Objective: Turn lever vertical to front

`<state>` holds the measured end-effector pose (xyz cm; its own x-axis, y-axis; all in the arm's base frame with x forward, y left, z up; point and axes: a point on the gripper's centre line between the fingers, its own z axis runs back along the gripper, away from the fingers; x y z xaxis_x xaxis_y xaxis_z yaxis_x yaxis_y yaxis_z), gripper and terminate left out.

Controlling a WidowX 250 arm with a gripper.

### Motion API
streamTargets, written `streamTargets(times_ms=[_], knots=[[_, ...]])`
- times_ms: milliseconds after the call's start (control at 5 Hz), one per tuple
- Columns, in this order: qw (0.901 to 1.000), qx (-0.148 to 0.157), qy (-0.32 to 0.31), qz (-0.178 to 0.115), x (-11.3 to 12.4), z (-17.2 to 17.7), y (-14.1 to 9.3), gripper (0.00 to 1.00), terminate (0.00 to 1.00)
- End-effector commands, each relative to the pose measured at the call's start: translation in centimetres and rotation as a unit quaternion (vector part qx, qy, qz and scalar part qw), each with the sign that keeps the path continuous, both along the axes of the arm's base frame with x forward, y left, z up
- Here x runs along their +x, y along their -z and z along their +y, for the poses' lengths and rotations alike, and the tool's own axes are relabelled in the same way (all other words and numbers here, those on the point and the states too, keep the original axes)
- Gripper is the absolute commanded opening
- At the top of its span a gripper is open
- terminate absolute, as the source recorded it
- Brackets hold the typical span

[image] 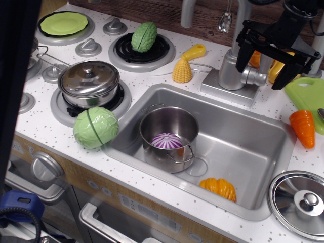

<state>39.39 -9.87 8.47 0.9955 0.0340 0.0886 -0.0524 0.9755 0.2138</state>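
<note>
The silver faucet body (230, 68) stands on its base behind the sink. The lever (254, 77) shows as a short silver-grey stub sticking out to the right from the body. Its far end is partly hidden by my gripper. My black gripper (261, 75) comes down from the upper right. It is open, with one finger (243, 56) beside the faucet body and the other finger (284, 76) to the right, so the lever lies between them. I cannot tell if a finger touches the lever.
The sink (253, 147) holds a steel pot (169, 136) with a purple onion and an orange pumpkin (218, 188). Corn (182, 71), a carrot (304, 127), a green board (306, 91), a cabbage (95, 127), a lidded pot (88, 81) and a loose lid (301, 202) lie around.
</note>
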Motion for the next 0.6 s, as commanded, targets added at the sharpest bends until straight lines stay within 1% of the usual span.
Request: streamTargets(times_ms=[0,200,400], knots=[[1.0000,0.000,0.000,0.000,0.0,0.0,0.0,1.00,0.00],[0.9991,0.002,0.004,-0.042,0.6,0.1,-0.3,1.00,0.00],[0.9971,0.013,0.012,-0.074,1.2,0.1,-0.5,1.00,0.00]])
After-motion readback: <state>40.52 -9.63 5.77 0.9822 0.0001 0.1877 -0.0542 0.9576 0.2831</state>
